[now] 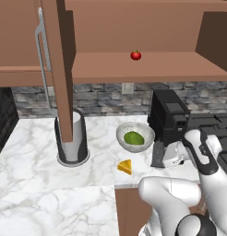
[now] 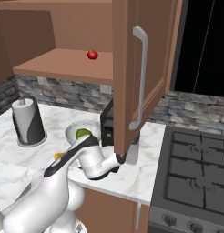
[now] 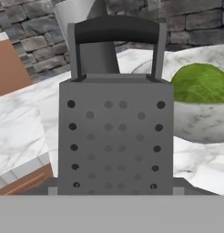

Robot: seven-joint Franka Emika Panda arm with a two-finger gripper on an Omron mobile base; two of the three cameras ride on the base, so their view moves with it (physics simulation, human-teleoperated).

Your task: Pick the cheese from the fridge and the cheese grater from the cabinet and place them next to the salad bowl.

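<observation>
White hand (image 1: 162, 158) low behind cheese grater (image 3: 114, 132)

A small red tomato (image 1: 135, 55) sits on the open shelf; at nine o'clock below, a grey cylinder (image 1: 72, 138) stands on the marble counter (image 1: 32, 184).

On the surface (image 1: 32, 147), the salad bowl (image 1: 135, 136) sits between the tall cylinder (image 1: 71, 138) on its left and the coffee machine (image 1: 168, 115) on its right. The cheese (image 1: 125, 167) lies just before the bowl, the cheese grater (image 1: 158, 154) beside it. A tomato (image 1: 135, 55) rests on the cabinet (image 1: 134, 64) shelf above.

2 base views flank the marble counter (image 1: 37, 152) from behind; hand view faces the cheese grater (image 3: 114, 136) closely.
</observation>
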